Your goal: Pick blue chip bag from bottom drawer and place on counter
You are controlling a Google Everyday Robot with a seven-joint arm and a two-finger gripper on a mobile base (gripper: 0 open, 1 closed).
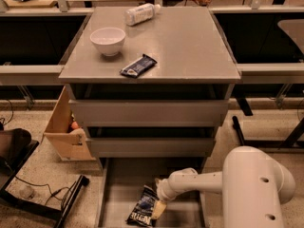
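LOW REACH: Robot arm (199,182) bends down into the bottom drawer (118,184), pulled out at floor level, w/ the gripper (158,209) at the right edge of the bag (143,210). The bag lies flat on the drawer floor near the front, white lettering up. The gripper's pale tip meets or overlaps its right edge. The gripper is spread and has not yet pinched the foil.

The drawer stands open presumably so the bag can be got at from above. The arm comes in from the right, elbow low, prob. to stay clear of the upper drawers (147,112). Judged stage: the grasp, w/ lift and carry to the counter (190,46) not yet done. The counter sits well above the bag, so the lift will need to clear the cabinet's front edge.

Count: 1 bag, in the drawer. On the counter are 3 items: 1 bowl (108,40), 1 bottle (141,13) on its side at the back and 1 wrapper (138,65) near the front. All sit on the left half, so the bare right half is the likely drop spot. Drawers: 3 total, 1 open, 2 shut. 1 arm, 1 gripper. 1 wooden box (64,127) sits on the floor left of the cabinet.
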